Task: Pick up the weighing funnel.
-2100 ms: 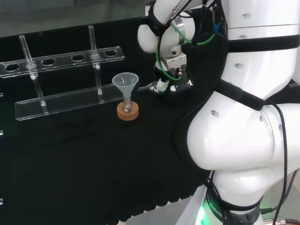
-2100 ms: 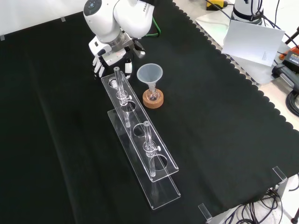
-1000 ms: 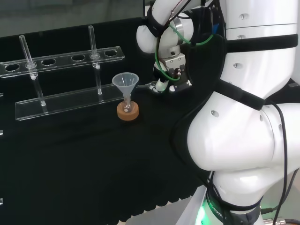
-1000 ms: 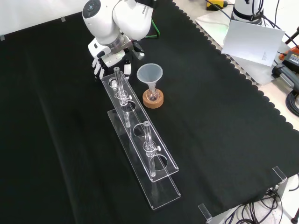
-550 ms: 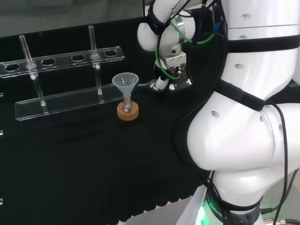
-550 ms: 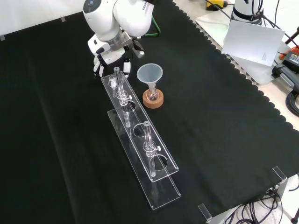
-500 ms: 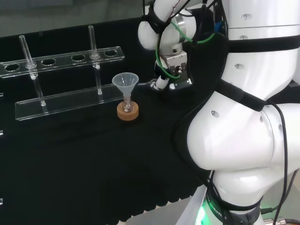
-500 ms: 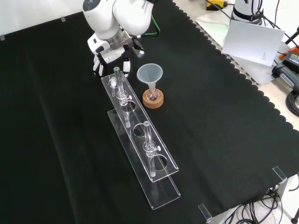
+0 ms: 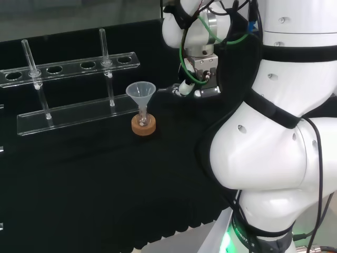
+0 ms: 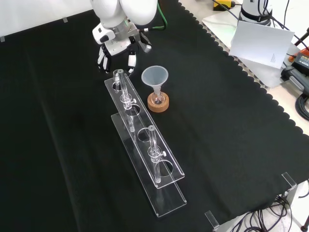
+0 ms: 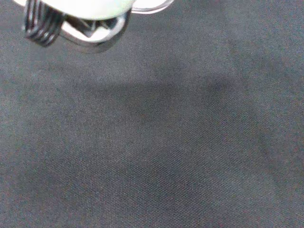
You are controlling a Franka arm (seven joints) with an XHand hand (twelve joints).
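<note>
In the head view the hand (image 9: 185, 88) hangs above the cloth, right of the big funnel. Its fingers are curled on a small clear piece, the weighing funnel (image 9: 171, 89), whose pale end sticks out to the left of the fingertips. The front view shows the hand (image 10: 117, 47) above the far end of the rack, fingers pointing down; the clear piece is hard to make out there. A blurred white part of the hand (image 11: 78, 5) sits in the wrist view with a clear curved rim (image 11: 151, 6) beside it, over bare black cloth.
The big funnel (image 9: 140, 93) stands mouth up in a small flask on a cork ring (image 9: 143, 127), just left of the hand in the head view. A clear test-tube rack (image 10: 145, 140) with two upright posts lies beside it. The arm's white links (image 9: 274, 142) stand at the head view's right.
The hand has risen off the cloth, and the small clear piece at its fingertips has come up with it. The big funnel and the rack have not moved.
</note>
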